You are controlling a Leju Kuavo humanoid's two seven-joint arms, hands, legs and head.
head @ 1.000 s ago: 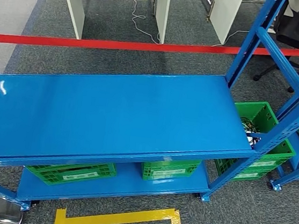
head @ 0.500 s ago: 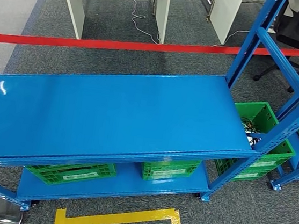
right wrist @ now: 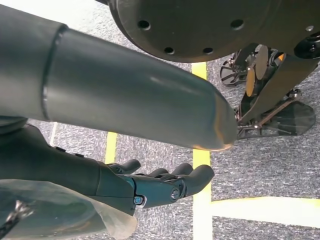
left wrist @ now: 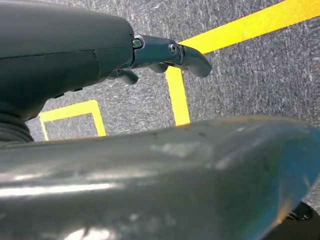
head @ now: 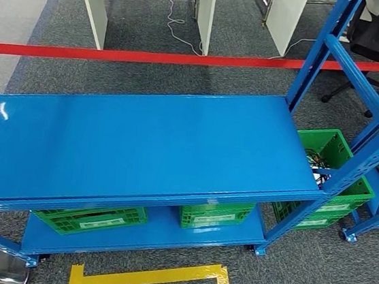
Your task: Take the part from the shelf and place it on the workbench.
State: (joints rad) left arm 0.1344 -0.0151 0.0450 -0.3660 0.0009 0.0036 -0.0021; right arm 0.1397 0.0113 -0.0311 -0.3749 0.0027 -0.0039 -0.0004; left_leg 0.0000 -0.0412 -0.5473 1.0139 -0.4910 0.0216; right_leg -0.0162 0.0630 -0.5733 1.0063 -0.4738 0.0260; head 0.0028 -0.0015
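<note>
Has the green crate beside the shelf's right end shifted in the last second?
No. The green crate sits at the same spot against the blue shelf upright and the red tape line.

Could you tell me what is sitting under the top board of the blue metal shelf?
Under the top board of the blue metal shelf, two green plastic crates stand on the lower blue board. The top board covers their insides, so their contents cannot be seen.
</note>
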